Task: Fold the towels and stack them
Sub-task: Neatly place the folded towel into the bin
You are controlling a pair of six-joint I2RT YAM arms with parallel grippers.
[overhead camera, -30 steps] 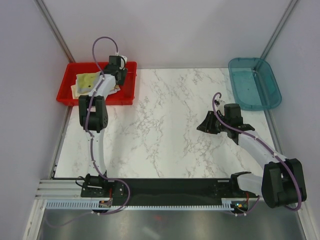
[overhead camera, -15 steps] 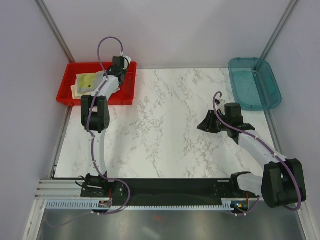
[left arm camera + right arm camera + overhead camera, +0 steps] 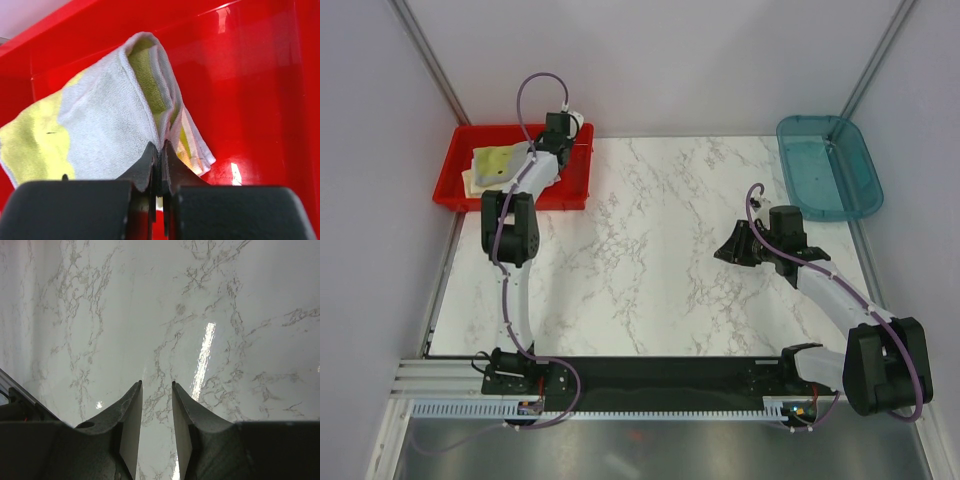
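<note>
Left wrist view: left claw (image 3: 160, 148) pinches the towel (image 3: 100, 115) at its fold; soft, likely drapes limply. Right claw (image 3: 156, 384) parted, empty.

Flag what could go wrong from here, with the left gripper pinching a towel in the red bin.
1. The left gripper is shut on only a thin folded edge of the towel; it could slip out on lifting.
2. Yellow layers sit bunched inside that fold, so more than one cloth might come up.
3. The red bin has its wall close by; a trailing towel may drag on it, and the right gripper, open over the table, is far off.
</note>
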